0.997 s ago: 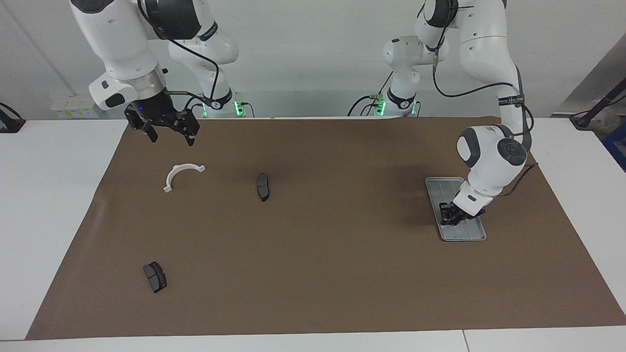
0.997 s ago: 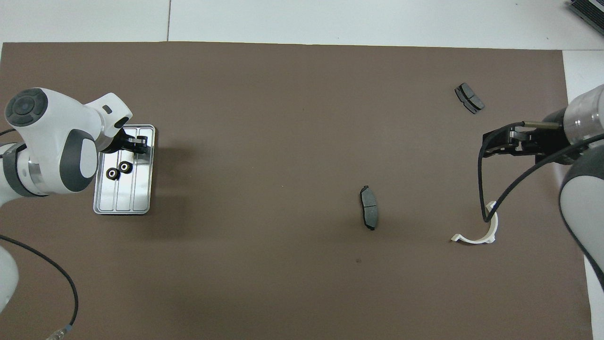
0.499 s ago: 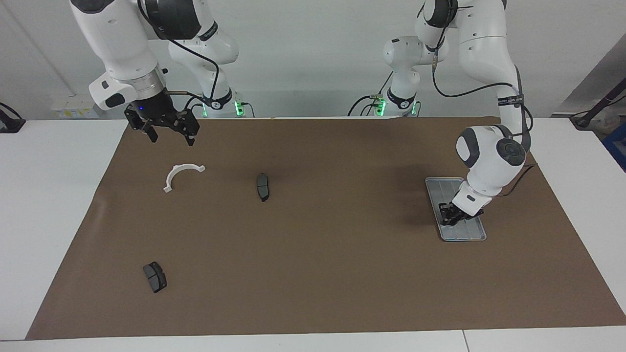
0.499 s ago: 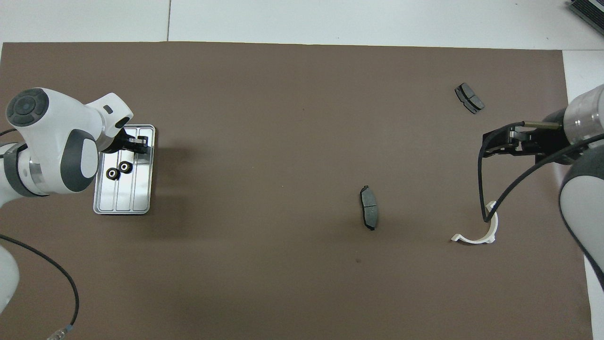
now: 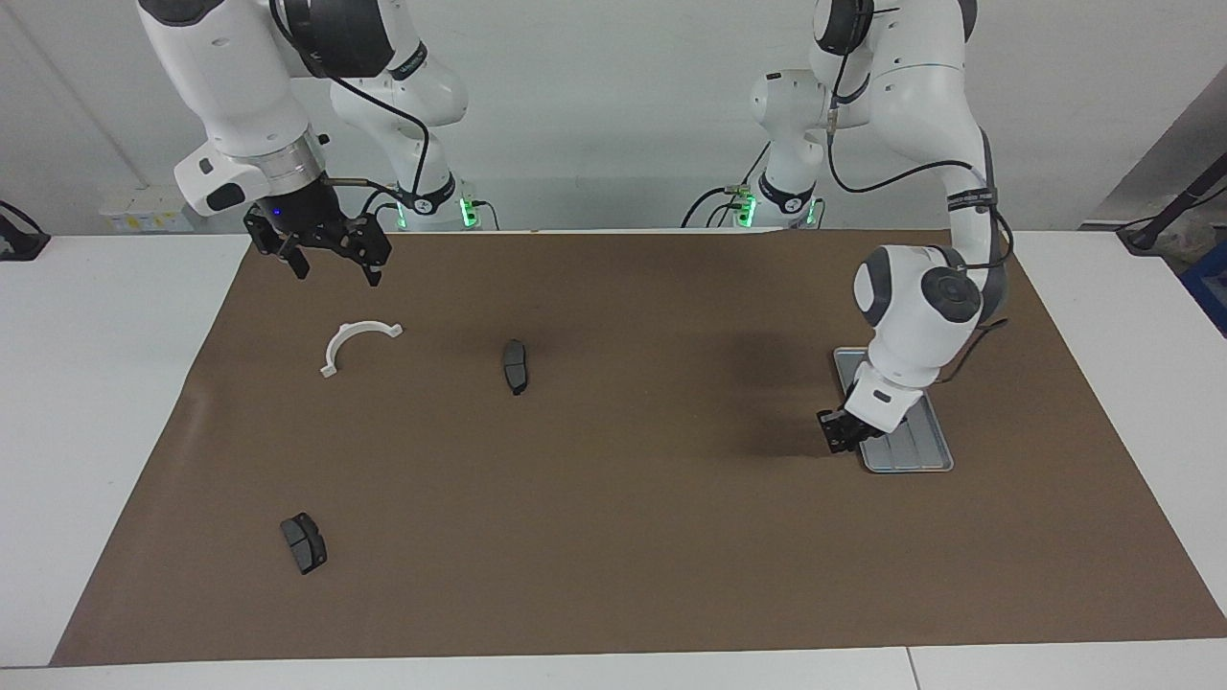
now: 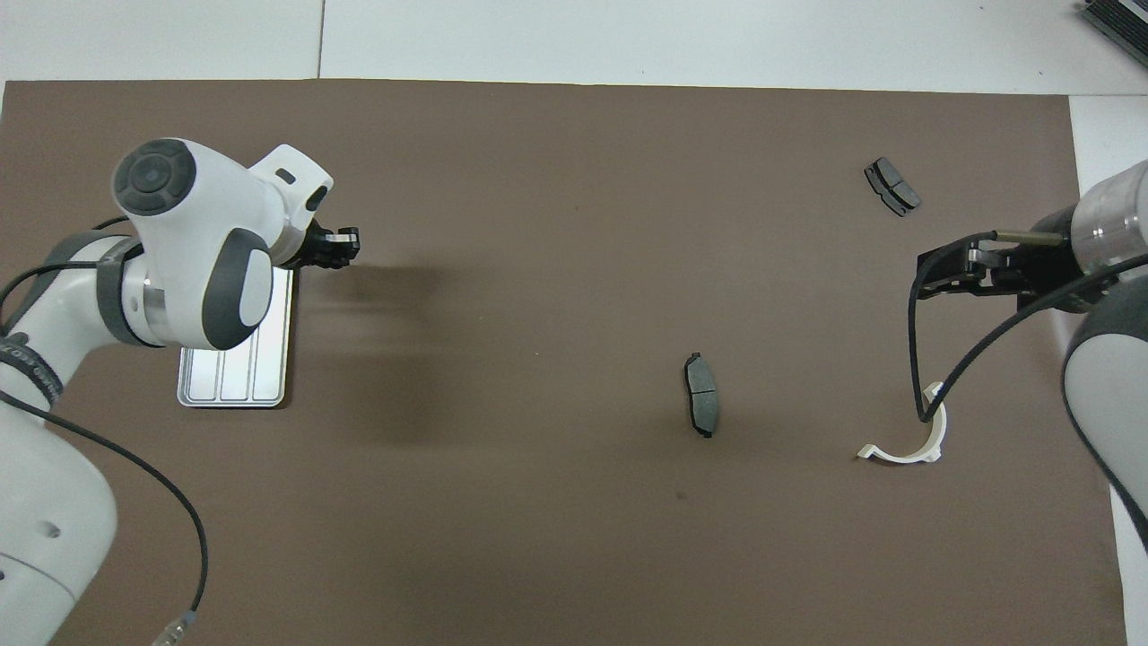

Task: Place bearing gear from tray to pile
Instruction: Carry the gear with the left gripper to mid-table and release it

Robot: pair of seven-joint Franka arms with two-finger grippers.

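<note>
Since half a second ago my left gripper [image 5: 842, 433] has lifted off the flat ridged silver-grey metal tray [image 5: 915, 450] at the facing view's right and hangs over the brown mat beside it. I cannot tell whether it pinches a gear. What the tray contains is hidden under the arm. My right gripper [image 5: 331, 257] waits at upper left, fingers spread, above the white semicircular plastic bracket [image 5: 356, 342]. Two dark grey curved brake pads [image 5: 516, 365] [image 5: 304, 542] lie well apart.
</note>
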